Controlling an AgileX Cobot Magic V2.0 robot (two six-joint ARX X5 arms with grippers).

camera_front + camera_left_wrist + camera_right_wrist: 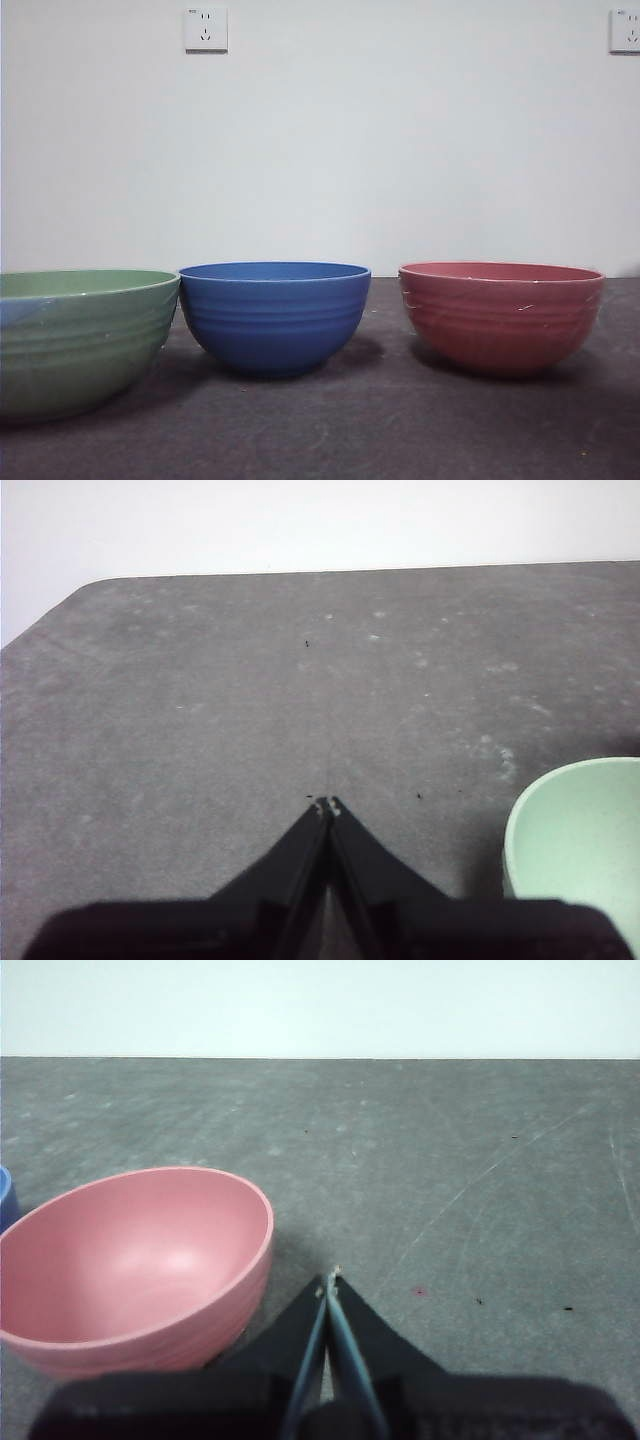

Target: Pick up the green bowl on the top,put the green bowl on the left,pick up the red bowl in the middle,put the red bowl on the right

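Along the lower half of the front view three bowls stand in a row on the dark grey table (330, 430), only the red one apart from its neighbour: the green bowl (80, 340) at the lower left, cut off by the frame edge, the blue bowl (275, 315) in the centre, and the red bowl (500, 315) at the lower right. All three sit upright and empty, none stacked on another.

No arm shows in the front view. In the left wrist view the left gripper (328, 805) has its jaws pressed together to a point with nothing between them, hanging over bare table, the green bowl's pale rim just at the lower right corner of that frame. In the right wrist view the right gripper (330, 1278) is likewise closed tight and empty, with the red bowl just beside it at the lower left of that frame and a sliver of the blue bowl at the far left edge.

Judging by this layout, both placements look finished: green to the left, red to the right. What remains is to keep both arms clear. Any retreat should go up and away from the bowls, since the right claw sits close to the red bowl's wall and a sideways sweep could nudge it.
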